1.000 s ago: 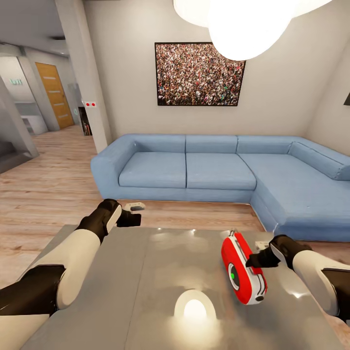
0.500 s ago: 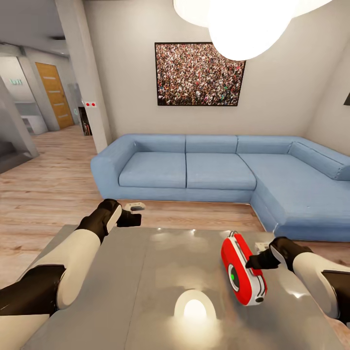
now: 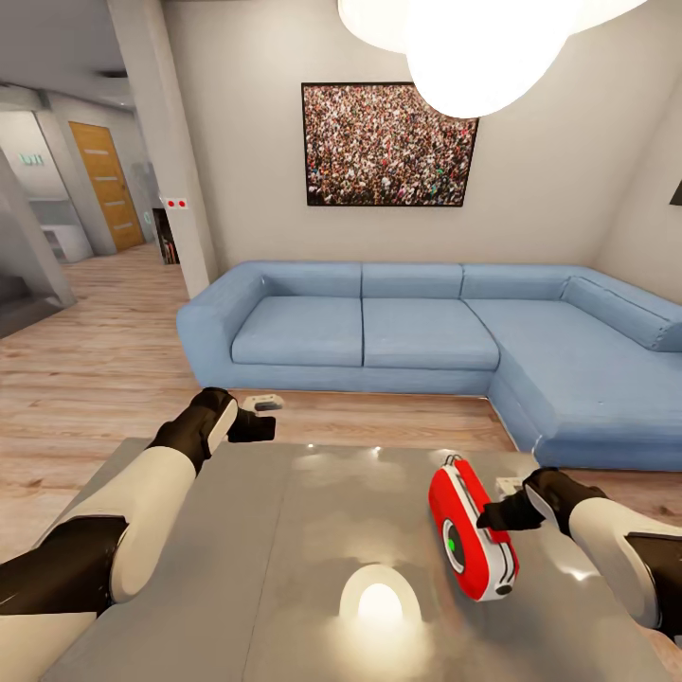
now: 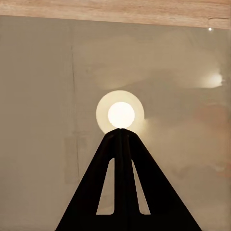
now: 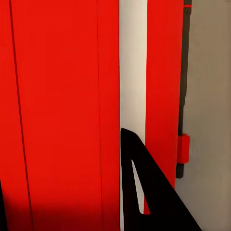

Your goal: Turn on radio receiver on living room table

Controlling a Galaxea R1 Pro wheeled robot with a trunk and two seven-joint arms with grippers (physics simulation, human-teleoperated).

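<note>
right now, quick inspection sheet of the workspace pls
surface: table, glossy grey top in two panels, mirrors the lamp
job's things: radio receiver, dial centre green
clutter: nothing seen
grippers: left gripper jaws shut, above the tabletop; right gripper against the radio's side, jaws state unclear
cables: nothing seen
surroundings: blue sofa, framed crowd picture, white pendant lamp, wood floor

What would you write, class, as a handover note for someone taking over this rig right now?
Left gripper: shut, empty, over the table.
Right gripper: at the side of the radio receiver; open or shut is unclear.
The radio is at the table's right part, before the blue sofa.
Done: its dial centre shows green, so it looks switched on.
Left: probably only to finish with the radio and draw the right arm back.
</note>
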